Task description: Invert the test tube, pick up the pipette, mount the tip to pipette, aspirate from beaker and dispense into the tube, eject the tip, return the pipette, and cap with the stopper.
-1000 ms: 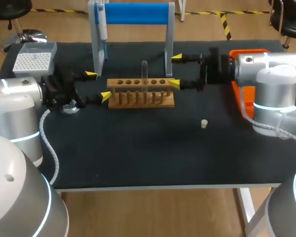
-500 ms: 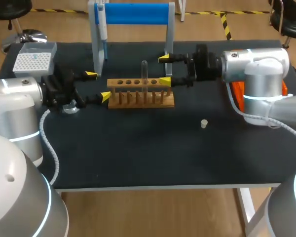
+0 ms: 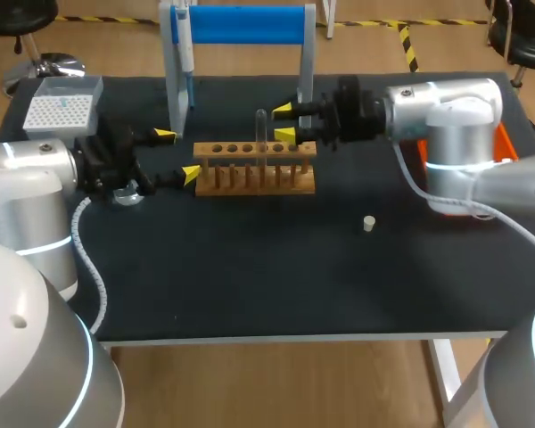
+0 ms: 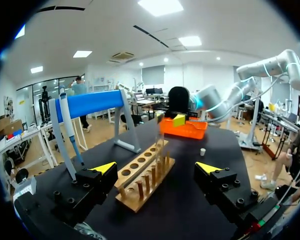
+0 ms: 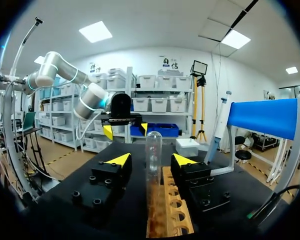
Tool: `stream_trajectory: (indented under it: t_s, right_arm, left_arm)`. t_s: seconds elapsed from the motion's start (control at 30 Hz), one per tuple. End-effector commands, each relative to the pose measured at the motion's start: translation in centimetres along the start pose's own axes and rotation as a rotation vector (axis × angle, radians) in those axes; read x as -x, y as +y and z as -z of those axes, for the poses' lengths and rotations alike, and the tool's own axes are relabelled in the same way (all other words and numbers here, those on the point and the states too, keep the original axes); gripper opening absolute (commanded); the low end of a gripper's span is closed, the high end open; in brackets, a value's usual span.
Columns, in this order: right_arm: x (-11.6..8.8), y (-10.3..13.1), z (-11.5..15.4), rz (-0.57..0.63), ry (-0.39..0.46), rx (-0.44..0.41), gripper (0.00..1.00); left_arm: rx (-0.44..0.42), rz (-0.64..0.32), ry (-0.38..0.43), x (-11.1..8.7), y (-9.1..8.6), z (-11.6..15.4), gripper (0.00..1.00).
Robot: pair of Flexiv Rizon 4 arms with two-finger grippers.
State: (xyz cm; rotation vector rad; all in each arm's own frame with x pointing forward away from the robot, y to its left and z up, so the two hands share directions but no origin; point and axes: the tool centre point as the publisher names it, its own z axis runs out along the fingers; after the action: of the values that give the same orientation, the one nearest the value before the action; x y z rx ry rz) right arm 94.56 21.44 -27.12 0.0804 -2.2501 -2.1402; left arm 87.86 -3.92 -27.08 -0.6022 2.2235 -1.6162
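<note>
A clear test tube (image 3: 261, 134) stands upright in the wooden rack (image 3: 254, 169), rounded end up. My right gripper (image 3: 284, 122) is level with its upper part, coming in from the right. In the right wrist view the test tube (image 5: 153, 152) rises between the fingers of my right gripper (image 5: 151, 161), with a gap on each side. My left gripper (image 3: 177, 155) stands open at the rack's left end, with the rack (image 4: 145, 177) ahead of my left gripper (image 4: 156, 169) in the left wrist view. The pipette (image 3: 185, 43) hangs on the blue stand (image 3: 241, 25). A small stopper (image 3: 369, 223) lies right of the rack.
A tip box (image 3: 62, 105) sits at the back left corner. A clear glass vessel (image 3: 125, 194) lies under my left arm. An orange tray (image 4: 182, 129) sits at the table's right side, behind my right arm.
My right arm has moved left to the tube, and its fingers have drawn closer together. The left arm has not moved.
</note>
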Motion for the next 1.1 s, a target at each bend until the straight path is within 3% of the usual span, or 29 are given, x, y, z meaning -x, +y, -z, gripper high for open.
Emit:
stream_trajectory:
  t_s: [0.03,0.43,0.57,1.1]
  right_arm:
    - [0.9,-0.4,-0.5,0.0,0.025,0.004,0.49]
    - [0.9,-0.3,-1.8,-0.003,0.059,0.014,0.5]
    - [0.7,-0.4,-2.2,-0.005,0.069,0.013,0.55]
    - [0.2,-0.5,-3.1,-0.011,0.064,0.013,0.5]
  left_arm:
    - [-0.001,-0.001,-0.003,-0.1,0.0,0.0,1.0]
    - [-0.001,-0.001,-0.003,-0.1,0.0,0.0,1.0]
    - [-0.001,-0.001,-0.003,-0.1,0.0,0.0,1.0]
    - [-0.001,-0.001,-0.003,-0.1,0.0,0.0,1.0]
